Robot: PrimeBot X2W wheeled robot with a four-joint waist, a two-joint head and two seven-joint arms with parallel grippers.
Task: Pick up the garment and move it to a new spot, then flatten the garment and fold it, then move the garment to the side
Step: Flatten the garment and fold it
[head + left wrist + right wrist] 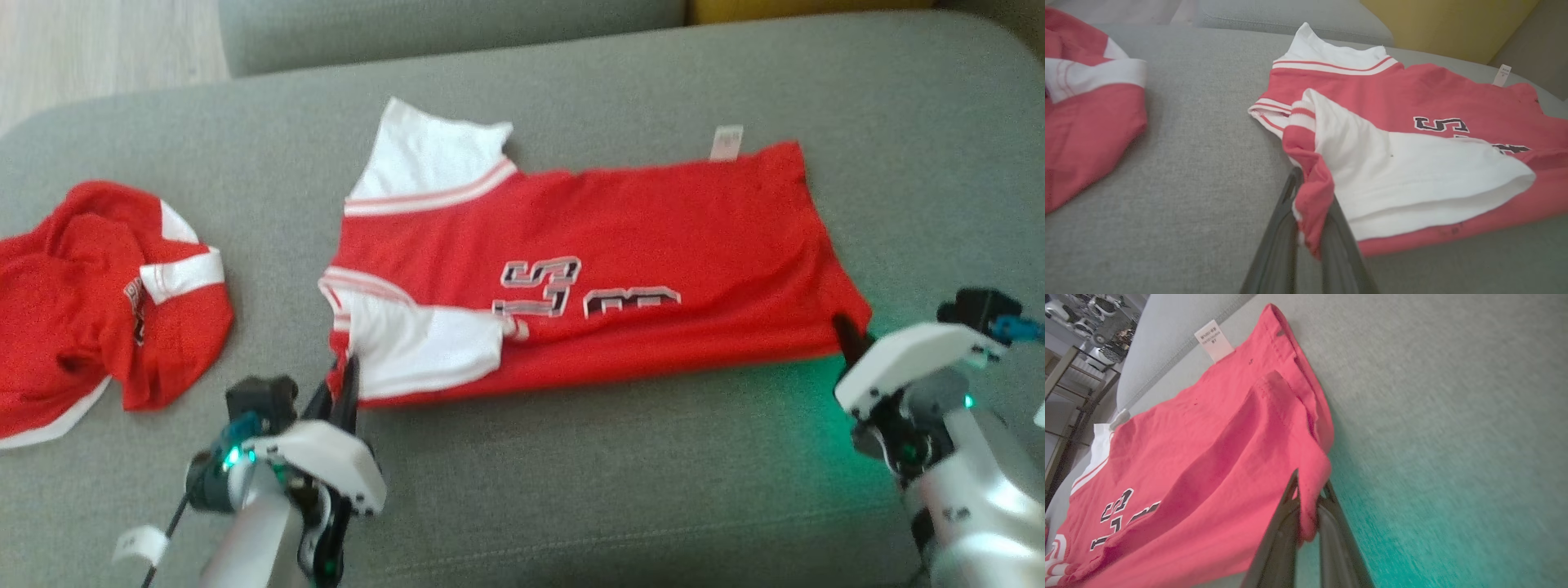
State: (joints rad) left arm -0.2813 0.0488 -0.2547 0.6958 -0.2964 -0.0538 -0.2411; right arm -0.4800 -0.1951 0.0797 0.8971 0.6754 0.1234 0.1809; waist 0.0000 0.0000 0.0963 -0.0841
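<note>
1. Red jersey (620,269) with white sleeves and black numerals lies spread on the grey fabric sofa cushion (571,490).
2. Left gripper (1312,192) pinches its sleeve-side near corner; right gripper (1310,481) clamps the hem corner, likely readying a fold.
3. A crumpled red garment (98,302) sits well apart, leftward.

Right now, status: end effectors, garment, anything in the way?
Left end effector shut on jersey sleeve-side corner. Right end effector shut on hem corner. Jersey flat on cushion, sleeve folded in. Second red garment crumpled apart, left.
</note>
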